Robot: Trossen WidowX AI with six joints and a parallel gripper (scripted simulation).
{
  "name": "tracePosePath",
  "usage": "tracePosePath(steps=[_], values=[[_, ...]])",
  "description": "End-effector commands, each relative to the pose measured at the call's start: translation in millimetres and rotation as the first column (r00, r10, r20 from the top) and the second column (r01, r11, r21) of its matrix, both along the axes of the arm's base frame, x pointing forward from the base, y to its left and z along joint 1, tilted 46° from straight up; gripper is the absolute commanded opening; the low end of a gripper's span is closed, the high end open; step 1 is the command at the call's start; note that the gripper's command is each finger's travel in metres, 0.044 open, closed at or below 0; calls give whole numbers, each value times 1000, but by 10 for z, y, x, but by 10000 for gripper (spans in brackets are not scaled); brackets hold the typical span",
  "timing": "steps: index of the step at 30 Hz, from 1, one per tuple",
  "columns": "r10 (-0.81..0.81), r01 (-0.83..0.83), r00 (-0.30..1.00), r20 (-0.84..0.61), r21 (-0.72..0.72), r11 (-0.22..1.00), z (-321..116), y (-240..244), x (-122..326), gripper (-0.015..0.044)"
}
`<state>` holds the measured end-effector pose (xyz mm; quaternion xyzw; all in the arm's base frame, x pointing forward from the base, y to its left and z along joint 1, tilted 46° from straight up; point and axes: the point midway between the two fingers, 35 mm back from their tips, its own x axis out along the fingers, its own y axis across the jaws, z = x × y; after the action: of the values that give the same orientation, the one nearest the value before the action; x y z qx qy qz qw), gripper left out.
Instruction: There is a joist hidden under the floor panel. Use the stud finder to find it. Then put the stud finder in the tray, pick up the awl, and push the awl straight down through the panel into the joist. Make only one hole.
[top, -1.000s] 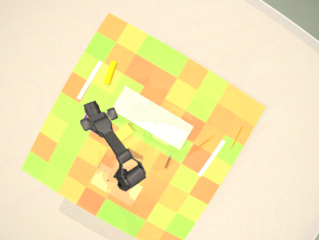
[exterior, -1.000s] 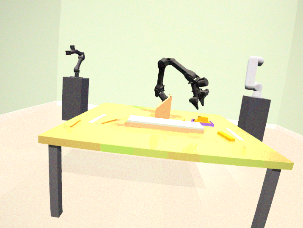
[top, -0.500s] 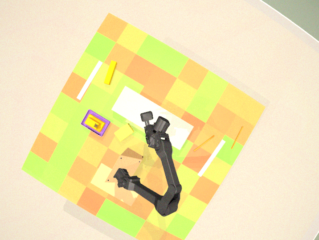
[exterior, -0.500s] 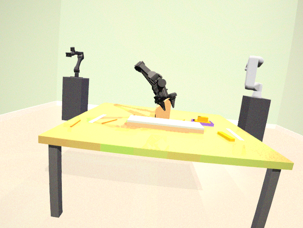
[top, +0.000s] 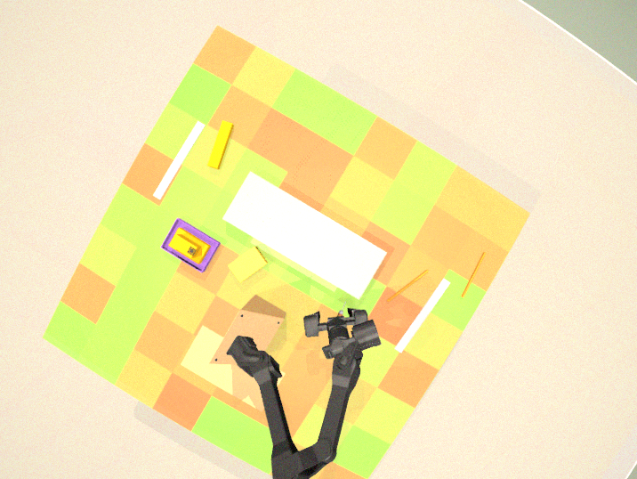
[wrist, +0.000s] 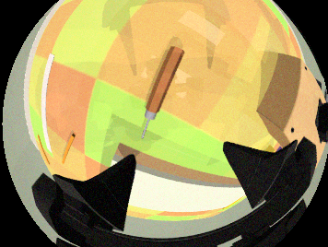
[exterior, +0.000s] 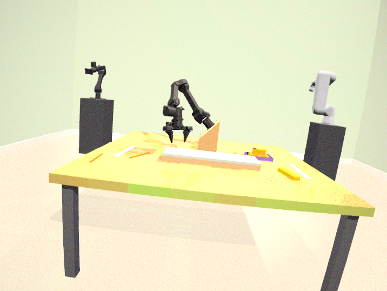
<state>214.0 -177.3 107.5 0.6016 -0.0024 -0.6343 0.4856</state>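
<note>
The awl [wrist: 165, 80] lies on the table, brown handle and thin metal tip, the tip towards the floor panel; in the top view the arm mostly hides it. My gripper [top: 334, 319] [exterior: 178, 142] [wrist: 180, 153] is open and empty, pointing down above the table near the awl. The awl is not between the fingers. The white floor panel [top: 303, 234] [exterior: 212, 156] lies across the middle of the table. The yellow stud finder [top: 181, 243] [exterior: 259, 152] rests in the purple tray [top: 210, 257] [exterior: 267, 158]. The joist is hidden.
A tan sloped block [top: 257, 329] [exterior: 209, 137] stands beside the arm. A yellow block [top: 247, 263] lies between tray and panel. A yellow bar [top: 221, 145] [exterior: 288, 173], white strips [top: 179, 160] [top: 423, 315] and thin orange sticks [top: 407, 286] [top: 473, 274] lie farther out.
</note>
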Motion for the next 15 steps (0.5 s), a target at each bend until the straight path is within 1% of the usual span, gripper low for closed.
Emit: tracePosePath(steps=[1, 3, 15], values=[[-372, 381, 893, 253, 13, 924, 165, -263, -563, 440], [-403, 415, 872, 278, 18, 910, 180, -283, -617, 440], [-403, 415, 872, 278, 18, 910, 202, -303, -625, 440]])
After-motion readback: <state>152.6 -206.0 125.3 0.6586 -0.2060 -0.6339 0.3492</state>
